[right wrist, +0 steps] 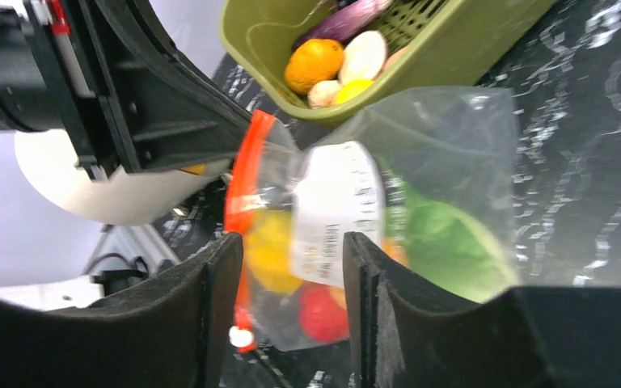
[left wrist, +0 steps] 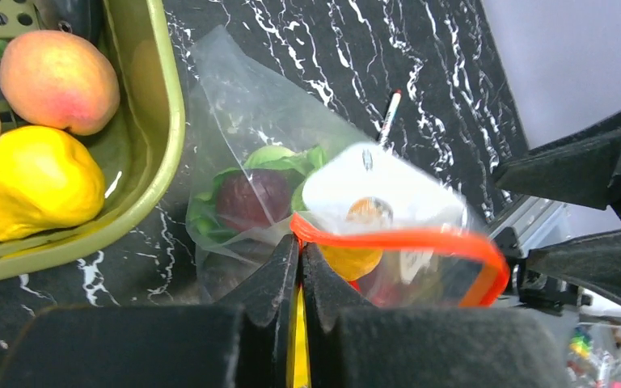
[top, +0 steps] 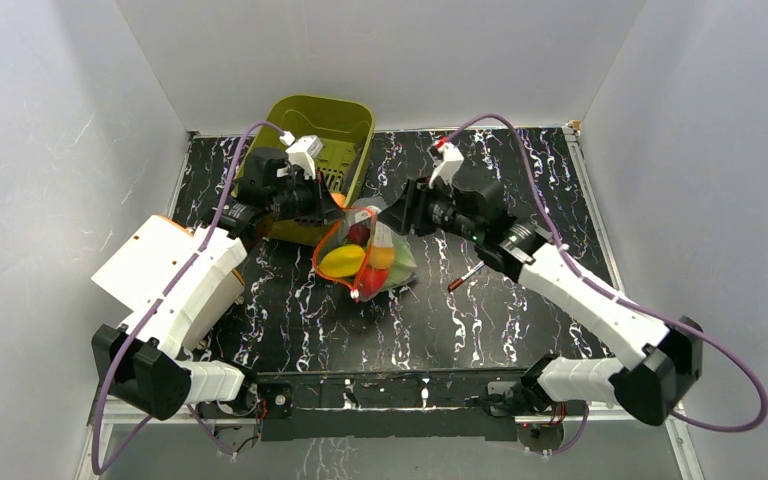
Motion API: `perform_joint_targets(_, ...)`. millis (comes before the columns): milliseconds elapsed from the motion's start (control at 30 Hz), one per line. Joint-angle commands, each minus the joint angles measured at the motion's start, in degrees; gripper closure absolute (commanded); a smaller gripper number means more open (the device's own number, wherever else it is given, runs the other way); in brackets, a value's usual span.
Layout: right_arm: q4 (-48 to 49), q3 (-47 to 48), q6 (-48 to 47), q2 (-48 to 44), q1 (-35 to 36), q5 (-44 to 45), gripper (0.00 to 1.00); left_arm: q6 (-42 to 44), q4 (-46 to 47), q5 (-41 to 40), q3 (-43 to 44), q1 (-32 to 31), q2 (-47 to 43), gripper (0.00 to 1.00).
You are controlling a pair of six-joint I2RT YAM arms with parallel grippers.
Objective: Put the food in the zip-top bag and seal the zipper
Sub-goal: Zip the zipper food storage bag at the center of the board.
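Room: white-walled booth, black marble-look desk (top: pixel 520 330) with white veins, nothing fancy.
Top view, bag: the zip-top bag (top: pixel 365 255) sits mid-desk, just beside the near-right corner of the olive bin (top: pixel 325 130). It's packed with colourful food, and both arms meet over it.
Top view, extras: a little red-and-white stick (top: pixel 467 277) lies right of the bag, apart from it.
Left wrist, hand: the left hand (left wrist: pixel 299 250) is pressed together, pinching one end of the zipper (left wrist: pixel 404 240). The strip bows away in a loop, so the mouth looks unsealed to me.
Left wrist, contents: cabbage (left wrist: pixel 279 158) and purple ball (left wrist: pixel 251 198) show through the film.
Right wrist, hand: the right hand (right wrist: pixel 293 242) is spread, with the bag's white label (right wrist: pixel 335 214) framed in the gap. Can't tell if either finger touches the film.
Right wrist, contents: a yellow piece (right wrist: pixel 271 250) by the zipper, a red piece (right wrist: pixel 323 311) lower down.
Handling: light, floppy, slick film, and the lumpy load will shift. I'd take hold of the stiffer zipper strip, one hand anchoring an end and the other pinching along it.
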Motion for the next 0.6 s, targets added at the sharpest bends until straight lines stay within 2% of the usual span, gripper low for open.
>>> perform_joint_targets(0,1.69,-5.15,-10.07,-8.90,0.10,6.61,0.49,-9.12,0.28,-1.02,2.71,0.04,-1.60,1.00)
perform_joint_targets(100,5.57,-12.63,-13.85,-15.67,0.89,7.05,0.47,-13.23,1.94,-3.11,2.37,0.04,-2.16,1.00)
perform_joint_targets(267,16.35,-22.42,-20.90,-23.75,5.48,7.40,0.50,-20.14,4.44,-5.63,3.14,0.04,-1.72,1.00)
perform_joint_targets(433,19.08,-24.08,-32.54,-20.30,16.64,17.47,0.48,-26.56,5.91,-6.58,4.59,0.13,0.45,1.00)
perform_joint_targets(567,28.05,-26.96,-41.69,-16.22,25.02,24.84,0.47,-29.93,7.43,-6.27,4.50,0.17,1.32,1.00)
